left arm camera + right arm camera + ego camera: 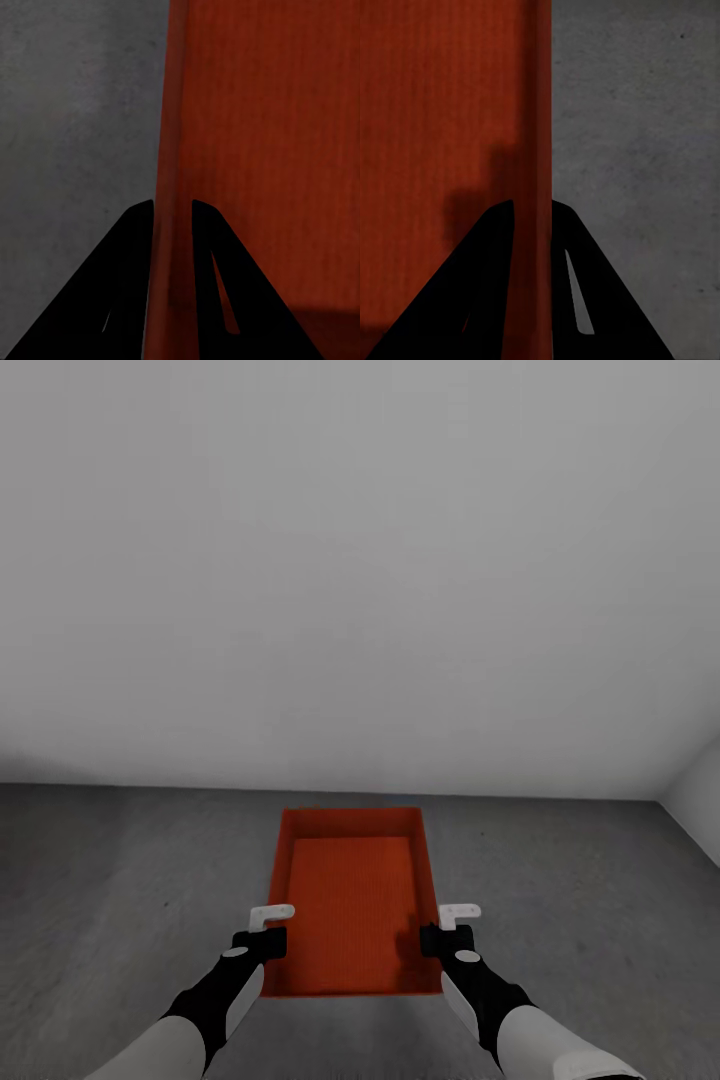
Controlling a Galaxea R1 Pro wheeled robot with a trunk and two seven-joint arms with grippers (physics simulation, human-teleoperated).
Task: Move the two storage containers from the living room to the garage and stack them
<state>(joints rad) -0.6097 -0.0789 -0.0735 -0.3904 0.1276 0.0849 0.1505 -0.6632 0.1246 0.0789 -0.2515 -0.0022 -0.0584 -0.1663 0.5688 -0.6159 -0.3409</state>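
Nearest to me, the two black-and-white arms reach forward and down, one at each long side of an orange-red bin (pixel 352 905). The left hand (pixel 268 928) sits at the bin's 9 o'clock side and the right hand (pixel 448 926) at its 3 o'clock side, both toward the near end. Close up on the left, the dark fingers (pixel 120 285) stand one on either side of the bin's thin side wall (pixel 166 187), narrowed onto it, one finger outside over the floor and the other inside over the ribbed bottom. On the right it is the same: the fingers (pixel 484 285) pinch that side's wall (pixel 538 150), with the grey floor (pixel 637 150) just beyond the outer finger.

The bin is lidless with low walls, and nothing lies in it; its finely ribbed bottom is bare apart from a soft shadow near the right hand. Whether it rests on the floor or hangs just above it I cannot tell, nor whether a second bin lies under it.

Around it spreads mottled dark grey concrete floor (pixel 120 880). At 12 o'clock, past the bin's far end, a plain white-grey wall (pixel 360 560) rises, meeting another wall (pixel 700 790) in a corner at about 2 o'clock.
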